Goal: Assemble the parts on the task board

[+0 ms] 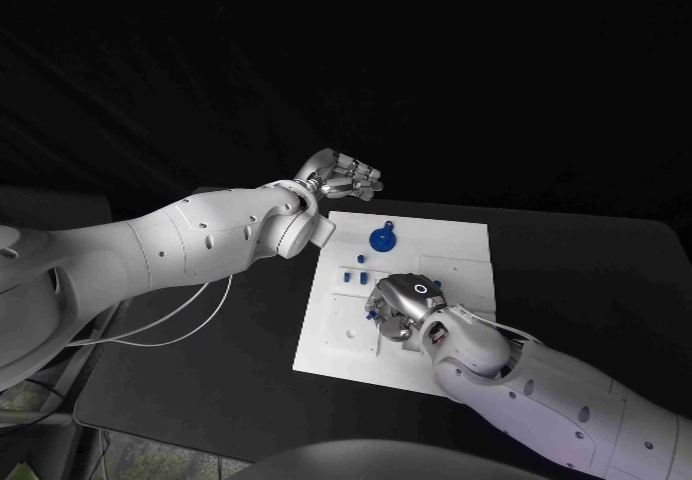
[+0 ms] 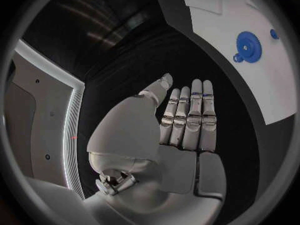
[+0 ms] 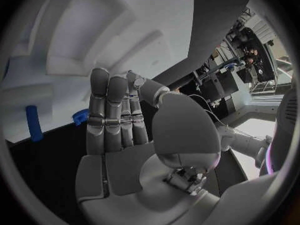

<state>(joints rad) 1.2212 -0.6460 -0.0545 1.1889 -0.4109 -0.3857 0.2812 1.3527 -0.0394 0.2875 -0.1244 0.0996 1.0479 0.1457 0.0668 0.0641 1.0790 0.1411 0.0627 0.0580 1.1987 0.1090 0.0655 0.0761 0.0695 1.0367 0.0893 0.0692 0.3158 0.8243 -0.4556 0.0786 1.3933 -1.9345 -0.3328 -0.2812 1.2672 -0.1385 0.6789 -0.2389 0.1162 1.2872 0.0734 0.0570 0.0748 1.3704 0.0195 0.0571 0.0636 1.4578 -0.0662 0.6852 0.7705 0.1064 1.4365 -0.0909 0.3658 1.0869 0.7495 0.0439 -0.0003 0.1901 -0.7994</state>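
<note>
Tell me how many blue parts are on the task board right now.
6 visible: a blue gear, three small pegs just below it, and one piece on each side of the right hand, which may hide more.

No writing, label, brand or number can be read anywhere here. The white board [image 1: 433, 250] carries no legible marks, and the blue parts on it are plain too.

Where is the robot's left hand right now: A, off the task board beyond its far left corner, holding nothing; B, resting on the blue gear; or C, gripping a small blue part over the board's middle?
A: the left hand sits off the task board, fingers straight and empty.
</note>
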